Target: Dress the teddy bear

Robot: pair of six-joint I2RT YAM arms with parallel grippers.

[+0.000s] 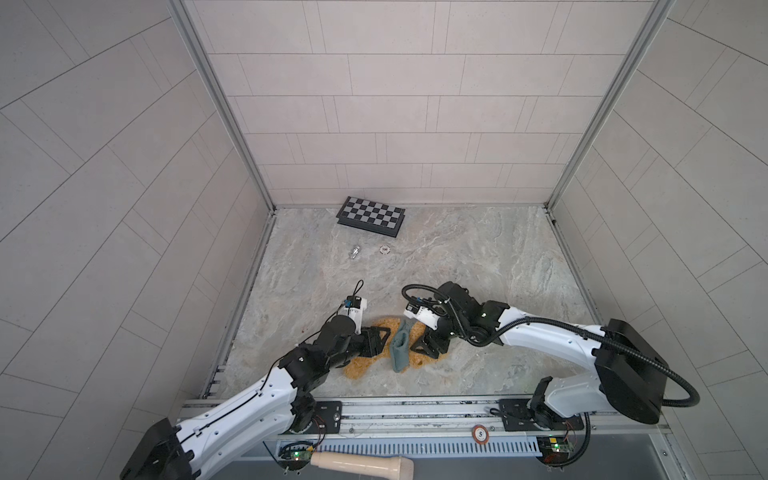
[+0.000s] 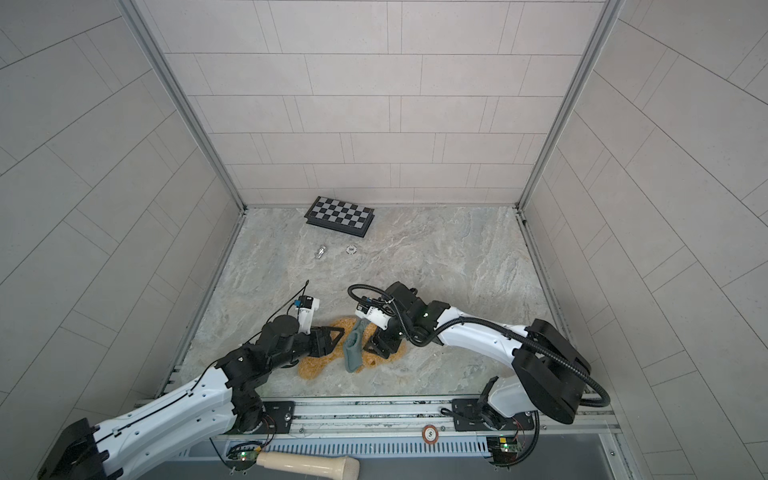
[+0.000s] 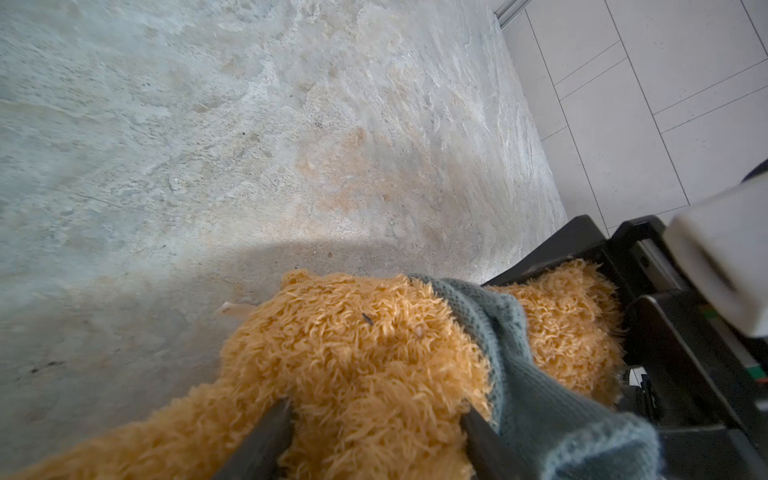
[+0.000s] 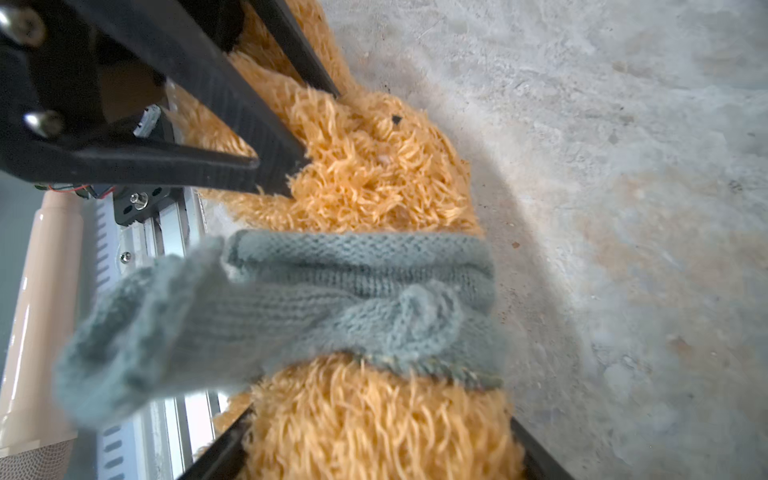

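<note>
Left fingers (image 3: 262, 440) part-open, clamped on bear (image 3: 353, 345) fur. Bear lies on worktop (image 1: 478, 257) between both sets of fingers. Knit (image 4: 353, 286) draped across it between the two sets of tips, one end loose. Right fingers (image 4: 220, 451) straddle the body, set wide; cannot tell if they grip. Risks: knit slides off if bear shifts; shaggy fur slips from a shallow pinch.

teddy bear (image 1: 358, 369) largely hidden, face unseen.
</note>
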